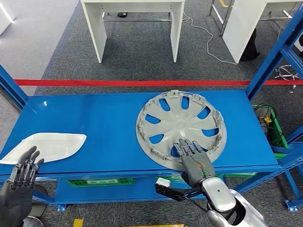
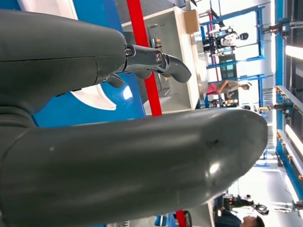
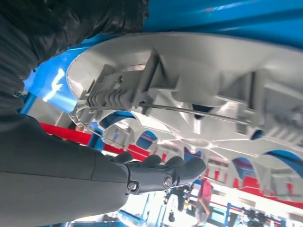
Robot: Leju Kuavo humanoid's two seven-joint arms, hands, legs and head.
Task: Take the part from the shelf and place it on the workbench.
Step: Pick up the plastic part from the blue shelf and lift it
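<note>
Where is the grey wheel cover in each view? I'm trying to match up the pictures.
Head view: wheel cover lies right of centre on the blue shelf, right robot hand on its near rim.
Left wrist view: not in it.
Right wrist view: its ribbed rim spans the frame.
Shared landmark: the red floor line.

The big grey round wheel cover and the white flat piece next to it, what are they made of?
The grey round wheel cover looks like moulded plastic with a matt finish: the right wrist view shows thin ribs and clips along its rim, with a thin wire, seemingly metal. The white flat curved piece looks like smooth, slightly glossy plastic, though I can't be sure. Both lie on the blue shelf, which looks like painted metal.
</note>
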